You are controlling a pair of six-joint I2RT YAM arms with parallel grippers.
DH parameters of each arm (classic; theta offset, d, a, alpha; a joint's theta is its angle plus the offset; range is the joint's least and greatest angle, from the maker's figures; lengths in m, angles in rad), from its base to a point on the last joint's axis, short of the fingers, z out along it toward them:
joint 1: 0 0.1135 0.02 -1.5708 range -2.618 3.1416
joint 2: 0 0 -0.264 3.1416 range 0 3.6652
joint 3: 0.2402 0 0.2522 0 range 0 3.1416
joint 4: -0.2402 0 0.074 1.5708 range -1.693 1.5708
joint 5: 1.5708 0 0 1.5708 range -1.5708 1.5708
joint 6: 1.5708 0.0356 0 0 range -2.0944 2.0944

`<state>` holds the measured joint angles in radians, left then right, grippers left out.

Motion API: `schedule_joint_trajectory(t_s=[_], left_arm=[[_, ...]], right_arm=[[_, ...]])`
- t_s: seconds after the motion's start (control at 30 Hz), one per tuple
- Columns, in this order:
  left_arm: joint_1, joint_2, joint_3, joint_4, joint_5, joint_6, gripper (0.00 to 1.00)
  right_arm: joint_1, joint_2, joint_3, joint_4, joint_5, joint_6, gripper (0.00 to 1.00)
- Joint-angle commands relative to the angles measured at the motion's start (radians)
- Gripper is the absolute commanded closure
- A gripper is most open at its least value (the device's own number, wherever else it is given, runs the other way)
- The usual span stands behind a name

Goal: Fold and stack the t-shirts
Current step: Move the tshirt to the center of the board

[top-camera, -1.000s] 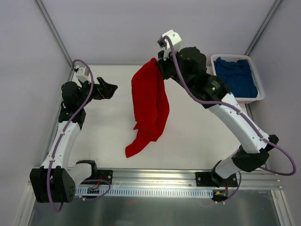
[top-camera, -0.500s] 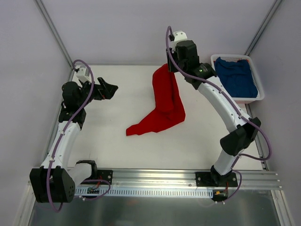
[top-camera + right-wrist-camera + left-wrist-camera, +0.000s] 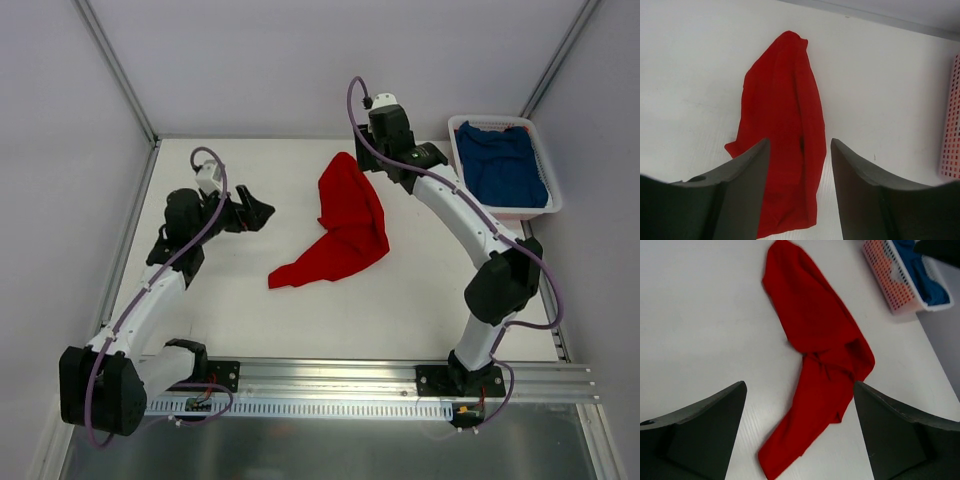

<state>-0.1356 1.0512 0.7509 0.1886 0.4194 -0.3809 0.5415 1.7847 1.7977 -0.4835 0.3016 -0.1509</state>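
The right jaws stand apart with nothing between them, hanging above the bench [image 3: 250, 290] just past the 12 o'clock end of the red shirt [image 3: 345, 225]. The left jaws gape wide and empty at the shirt's 9 o'clock side, pointing toward it but well apart from it. The shirt lies loose near the middle of the bench as a crumpled strip: a narrow peak at 12 o'clock, a bunched twist at its waist, and a tail running out toward 8 o'clock. The blue shirt [image 3: 503, 165] sits in the white basket [image 3: 490, 119] at the 2 o'clock corner. The step in hand looks like spreading the red shirt flat before any fold. To do that well, each arm should probably take a separate corner rather than the bulk. The left arm [image 3: 165, 290] is best placed for the tail at 8 o'clock. The right arm [image 3: 450, 205] is best placed for the edge near 12 o'clock. Pinch a single layer at the hem or shoulder, draw the two grips apart low over the bench so the twist opens, and keep clear of the basket.
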Motion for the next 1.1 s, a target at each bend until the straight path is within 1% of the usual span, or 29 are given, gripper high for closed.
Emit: schedule_joint_trajectory(t_s=[0.0, 0.1, 0.23, 0.37, 0.47, 0.63, 0.73, 0.83, 1.0, 1.07], left_arm=[[-0.073, -0.04, -0.1, 0.015, -0.117, -0.059, 0.11], [-0.119, -0.082, -0.189, 0.014, -0.149, -0.116, 0.18], [-0.177, -0.166, -0.295, -0.003, -0.244, -0.183, 0.28], [-0.222, -0.269, -0.363, -0.055, -0.31, -0.22, 0.3], [-0.243, -0.302, -0.404, -0.074, -0.307, -0.257, 0.34], [-0.304, -0.315, -0.469, -0.086, -0.352, -0.308, 0.36], [-0.32, -0.306, -0.489, -0.089, -0.367, -0.331, 0.37], [-0.338, -0.272, -0.499, -0.089, -0.375, -0.342, 0.39], [-0.358, -0.261, -0.509, -0.089, -0.398, -0.358, 0.44], [-0.361, -0.255, -0.515, -0.087, -0.403, -0.363, 0.44]], right_arm=[[-0.008, -0.057, -0.03, 0.01, 0.008, 0.033, 0.45], [-0.02, -0.073, -0.066, 0.011, 0.008, 0.042, 0.45], [-0.038, -0.09, -0.11, 0.025, -0.018, 0.059, 0.45], [-0.043, -0.094, -0.129, 0.034, -0.032, 0.065, 0.45], [-0.044, -0.093, -0.135, 0.042, -0.039, 0.07, 0.45], [-0.045, -0.093, -0.135, 0.045, -0.048, 0.076, 0.46], [-0.044, -0.099, -0.136, 0.045, -0.048, 0.074, 0.46], [-0.046, -0.105, -0.138, 0.043, -0.05, 0.071, 0.46], [-0.046, -0.107, -0.141, 0.045, -0.056, 0.076, 0.46], [-0.045, -0.11, -0.143, 0.046, -0.059, 0.079, 0.46]])
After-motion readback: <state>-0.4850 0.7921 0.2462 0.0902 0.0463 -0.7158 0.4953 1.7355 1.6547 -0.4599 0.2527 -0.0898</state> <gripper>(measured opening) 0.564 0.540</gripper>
